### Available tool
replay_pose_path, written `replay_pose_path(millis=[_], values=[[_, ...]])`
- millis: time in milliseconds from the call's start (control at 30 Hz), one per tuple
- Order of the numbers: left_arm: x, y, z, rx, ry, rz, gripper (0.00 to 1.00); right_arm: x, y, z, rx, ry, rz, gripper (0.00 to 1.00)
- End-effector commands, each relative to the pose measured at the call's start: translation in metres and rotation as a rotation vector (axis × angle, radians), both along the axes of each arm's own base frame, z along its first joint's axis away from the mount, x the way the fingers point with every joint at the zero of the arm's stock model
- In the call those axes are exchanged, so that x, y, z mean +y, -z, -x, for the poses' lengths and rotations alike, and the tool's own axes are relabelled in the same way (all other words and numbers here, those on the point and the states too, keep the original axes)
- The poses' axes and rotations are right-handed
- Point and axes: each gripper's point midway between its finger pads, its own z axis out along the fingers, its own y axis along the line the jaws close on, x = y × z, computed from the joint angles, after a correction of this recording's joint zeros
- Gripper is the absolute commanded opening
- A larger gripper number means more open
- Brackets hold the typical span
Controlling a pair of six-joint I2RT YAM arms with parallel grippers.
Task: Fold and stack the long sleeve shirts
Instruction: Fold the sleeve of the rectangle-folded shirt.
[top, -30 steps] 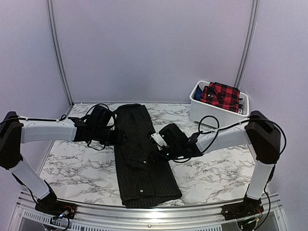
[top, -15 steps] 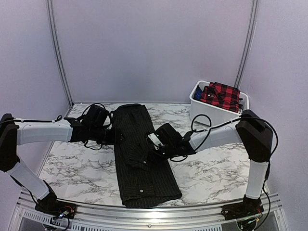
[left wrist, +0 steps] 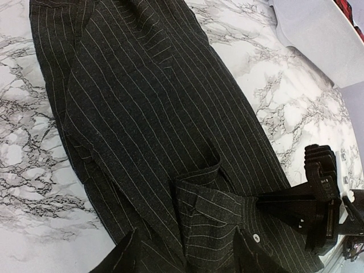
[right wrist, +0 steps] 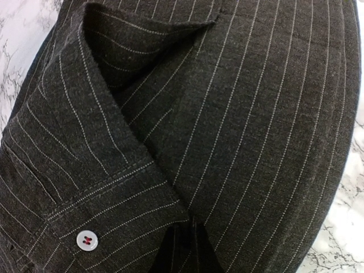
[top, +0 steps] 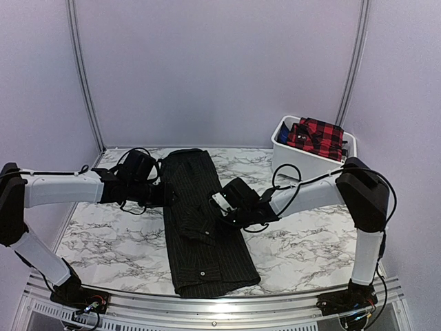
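So the right gripper (top: 218,205) came down onto the shirt (top: 207,248) in the last second, and now it's pinched on the cuff (right wrist: 102,210). The left gripper (top: 167,195) barely moved, fingers apart over the shirt's left edge.

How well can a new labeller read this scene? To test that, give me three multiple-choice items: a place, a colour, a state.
1. Where is the plaid shirt? A draped over an arm; B in the white bin; C on the floor.
2. What colour is the spread-out shirt on the table? A blue; B white; C black, pale pinstripes.
3. How do the left gripper's jaws stand? A apart; B shut on the plaid shirt; C out of view.
Answers: 1 B, it lies in the bin, far right; 2 C, both wrist views show the stripes; 3 A, both fingers stand spread over the cloth.
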Motion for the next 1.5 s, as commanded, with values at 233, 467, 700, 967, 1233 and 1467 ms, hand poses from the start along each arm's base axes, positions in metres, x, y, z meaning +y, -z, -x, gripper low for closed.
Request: replay_pose_path(millis=[233,467,700,967,1233,1467], values=[[0.002,-0.003,-0.005,-0.014,-0.003,0.017,0.57,0.007,-0.047,0.0,-0.024,0.028,-0.066,0.0],[0.004,-0.009,-0.012,-0.027,-0.018,0.028,0.57,-0.012,-0.067,0.014,0.002,0.077,-0.054,0.0],[0.009,-0.006,-0.024,-0.018,-0.056,0.028,0.57,-0.053,-0.081,0.044,0.069,0.159,-0.047,0.0],[-0.001,-0.003,-0.037,-0.009,-0.051,0.04,0.57,-0.1,-0.082,0.072,0.118,0.283,-0.029,0.0],[-0.007,0.0,-0.042,0.003,-0.047,0.051,0.57,-0.105,-0.105,0.083,0.136,0.32,-0.091,0.0],[-0.009,0.008,-0.045,0.028,-0.056,0.054,0.53,-0.094,-0.115,0.092,0.177,0.325,-0.151,0.0]])
